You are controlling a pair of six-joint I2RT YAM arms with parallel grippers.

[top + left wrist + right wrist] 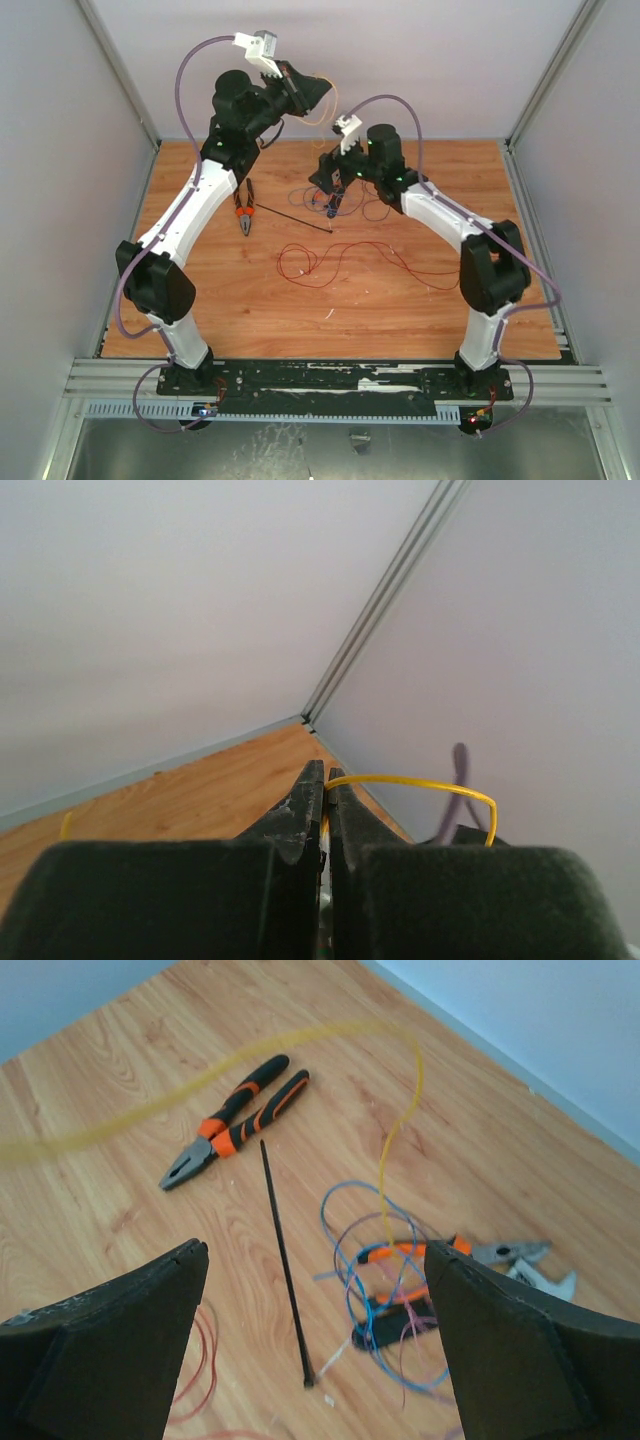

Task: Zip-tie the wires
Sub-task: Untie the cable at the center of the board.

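Note:
The wires lie in two lots: thin red loops point(312, 262) in mid-table, also at the lower left of the right wrist view point(195, 1370), and a blue and purple tangle point(390, 1290) further back. My left gripper point(325, 780) is raised high near the back wall point(315, 95) and is shut on a thin yellow wire point(410, 780), which hangs down towards the tangle point(400, 1130). The black zip tie point(283, 1250) lies straight on the wood point(295, 218). My right gripper point(315, 1248) is open and empty, hovering over the zip tie's end and the tangle point(333, 200).
Orange-and-black pliers point(245, 210) lie left of the zip tie, also in the right wrist view point(235, 1120). A second orange-handled cutter point(470, 1250) lies under the blue tangle. Grey walls close in the wooden table point(400, 320) on three sides.

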